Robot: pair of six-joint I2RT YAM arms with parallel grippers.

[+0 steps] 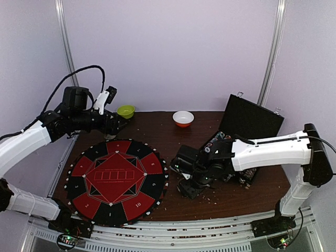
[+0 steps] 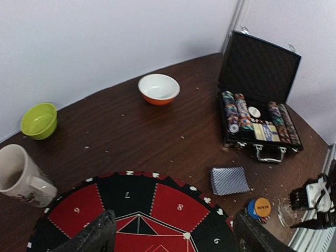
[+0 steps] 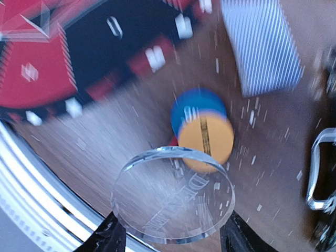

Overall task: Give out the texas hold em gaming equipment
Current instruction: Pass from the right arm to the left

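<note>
At lower frame, the right gripper (image 3: pixel 171 232) clamps a clear round plastic disc (image 3: pixel 173 194) above blue and orange round buttons (image 3: pixel 203 128). The left gripper (image 2: pixel 177 233) hangs open.

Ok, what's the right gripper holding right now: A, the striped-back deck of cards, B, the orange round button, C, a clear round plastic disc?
C: the clear round plastic disc sits clamped between the fingers of the right gripper, while the orange round button and the striped-back deck of cards lie on the brown wooden table below.
</note>
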